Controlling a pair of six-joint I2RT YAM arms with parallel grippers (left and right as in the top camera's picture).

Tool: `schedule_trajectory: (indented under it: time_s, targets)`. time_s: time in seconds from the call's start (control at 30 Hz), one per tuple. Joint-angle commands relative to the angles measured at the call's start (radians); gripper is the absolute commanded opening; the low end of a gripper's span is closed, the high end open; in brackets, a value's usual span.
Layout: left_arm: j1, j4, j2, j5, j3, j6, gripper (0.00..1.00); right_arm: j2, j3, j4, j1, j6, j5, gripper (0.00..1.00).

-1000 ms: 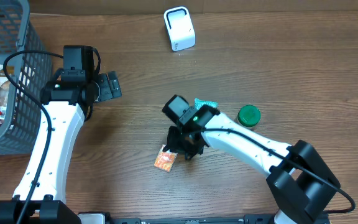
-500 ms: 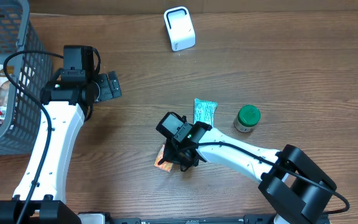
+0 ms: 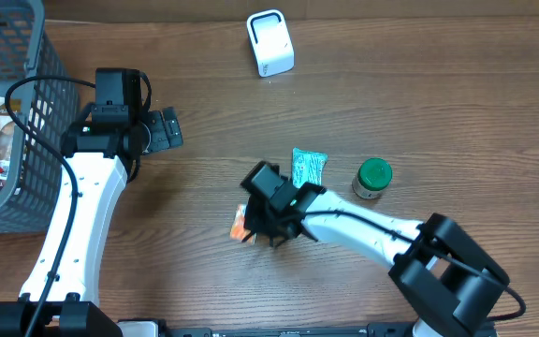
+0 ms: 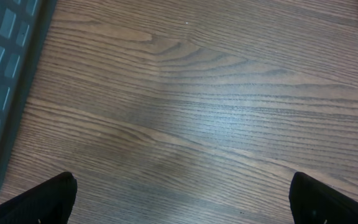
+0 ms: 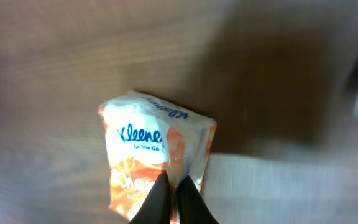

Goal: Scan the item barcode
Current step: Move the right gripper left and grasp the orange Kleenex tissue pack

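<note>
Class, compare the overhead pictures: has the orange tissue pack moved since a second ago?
Yes. The tissue pack, pinched in the right pincer, has shifted slightly up the frame toward the white scanner and slightly nearer the green-lidded jar.

I see the orange-and-white Kleenex tissue pack [image 5: 148, 149], crumpled, near six o'clock in my overhead view; the white barcode scanner [image 3: 269, 43] stands at twelve o'clock, well apart.

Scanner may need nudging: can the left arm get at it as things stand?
Probably yes, though it looks a stretch. The left tool is open, and only bare table lies between it and the white scanner.
</note>
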Motion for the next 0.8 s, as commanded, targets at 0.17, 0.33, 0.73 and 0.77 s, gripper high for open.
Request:
schedule_trajectory:
  time_s: [0.17,0.33,0.73,0.77]
  targets:
    - [0.000,0.000,-0.010,-0.012,0.016,0.011,1.00,-0.006,0.010,0.171,-0.166,-0.193,0.017,0.04]
    - [0.000,0.000,-0.010,-0.012,0.016,0.011,1.00,-0.006,0.010,0.171,-0.154,-0.193,0.007,0.04]
    - [0.000,0.000,-0.010,-0.012,0.016,0.011,1.00,-0.006,-0.014,0.210,-0.126,-0.193,-0.043,0.04]
    - [0.000,0.000,-0.010,-0.012,0.016,0.011,1.00,-0.004,-0.021,0.224,-0.126,-0.193,-0.055,0.04]
